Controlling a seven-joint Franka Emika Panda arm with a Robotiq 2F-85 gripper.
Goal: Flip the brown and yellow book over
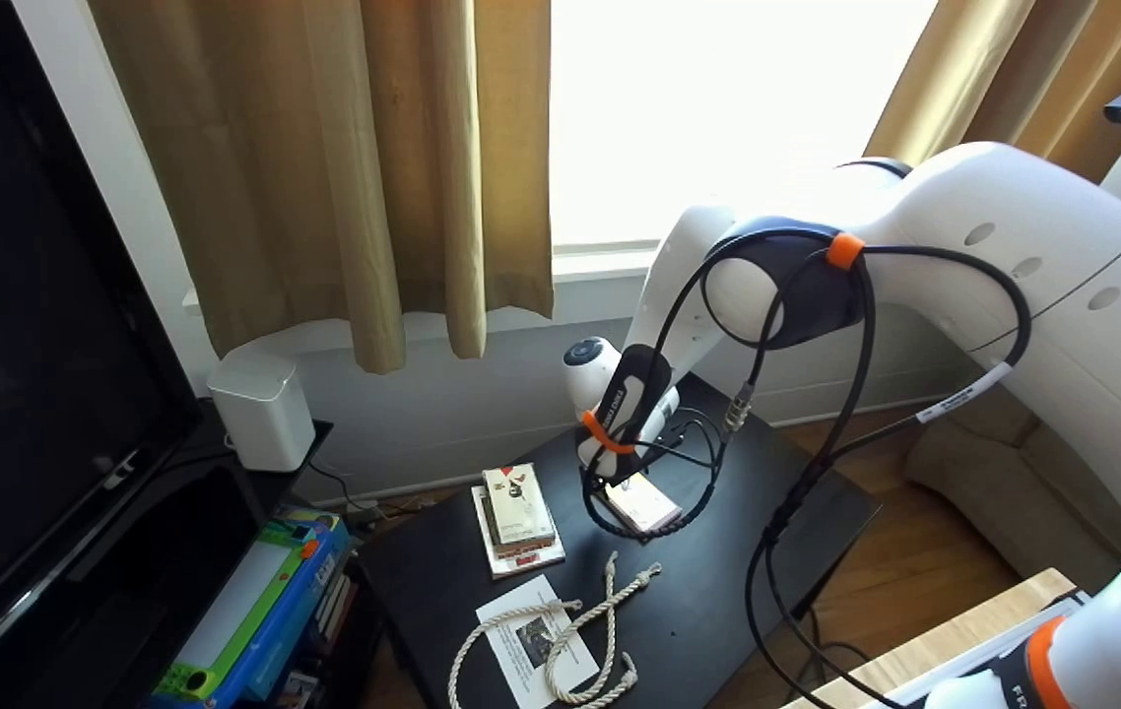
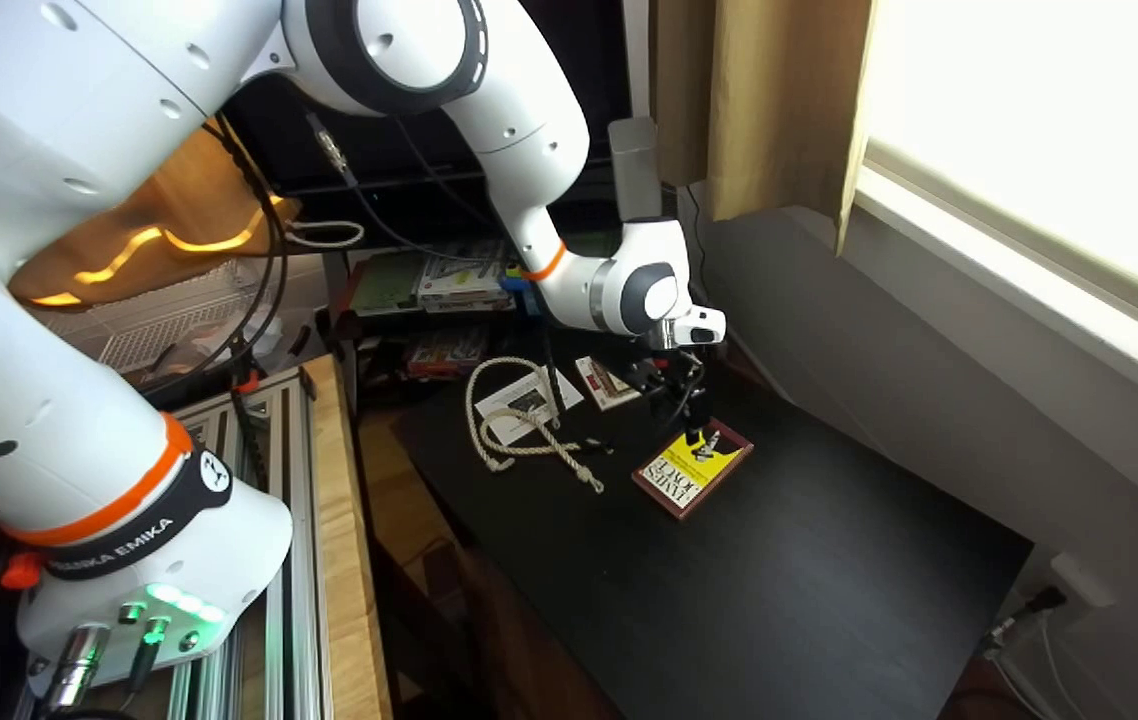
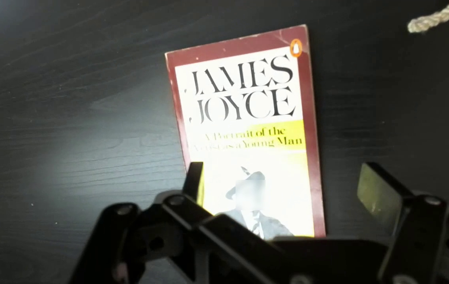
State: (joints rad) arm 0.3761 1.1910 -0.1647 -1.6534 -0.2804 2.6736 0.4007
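The brown and yellow book lies flat on the black table, cover up, with a brown-red border, white and yellow panels and the name James Joyce. It also shows in both exterior views, partly behind the arm and cables in one of them. My gripper is open and empty, above the picture end of the book. In the wrist view the left finger overlaps the book near its left edge; the right finger is over bare table beyond its right edge. The gripper also shows in an exterior view. The book's lower end is hidden by the gripper.
A stack of books with a cream one on top lies on the table. A white rope lies over a printed sheet beside it. The wall and window sill border the table. A white box stands by the television.
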